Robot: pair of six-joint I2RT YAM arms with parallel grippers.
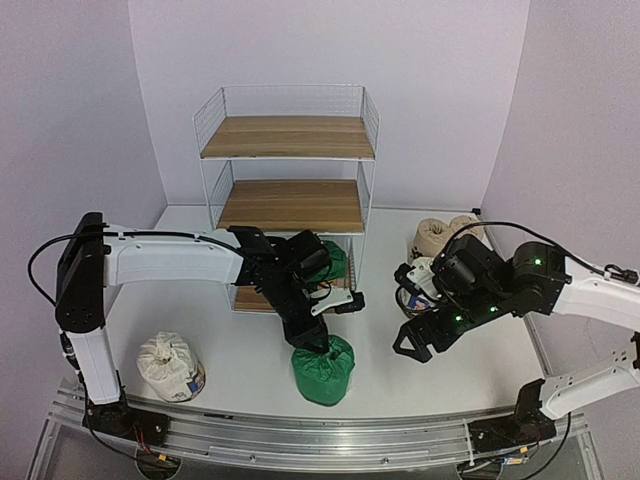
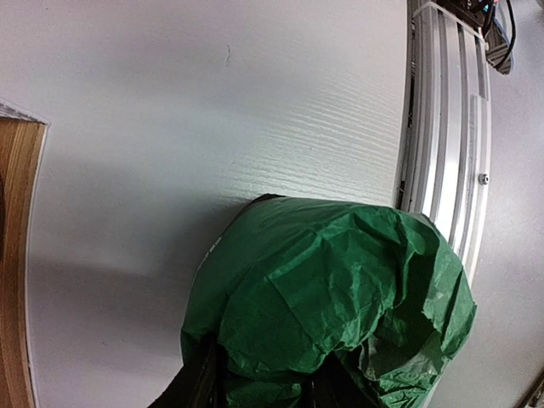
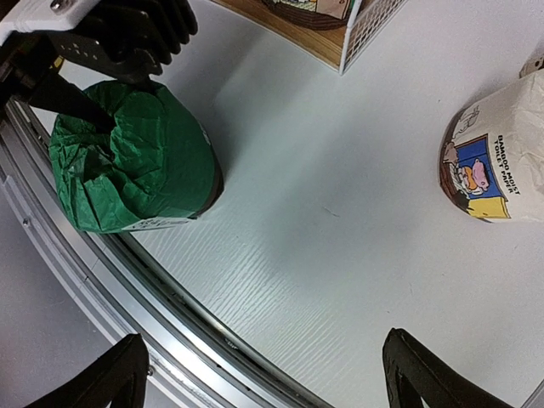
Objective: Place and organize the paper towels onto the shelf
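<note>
A green paper towel roll (image 1: 323, 372) stands on the table near the front edge. My left gripper (image 1: 311, 340) comes down on its top and is closing on the gathered wrapper; in the left wrist view the fingers (image 2: 202, 384) straddle the green roll (image 2: 331, 289). The right wrist view shows the same roll (image 3: 136, 166). A second green roll (image 1: 336, 262) lies on the bottom tier of the shelf (image 1: 290, 138). My right gripper (image 1: 420, 340) is open and empty over the table (image 3: 272, 382). A white roll with a blue-yellow label (image 3: 489, 153) lies near it.
Another white roll (image 1: 170, 367) stands at the front left. Two tan rolls (image 1: 440, 236) sit at the back right beside the shelf. The shelf's mesh corner (image 3: 367, 25) and bottom board (image 2: 13, 255) are close by. A metal rail (image 1: 300, 440) runs along the front edge.
</note>
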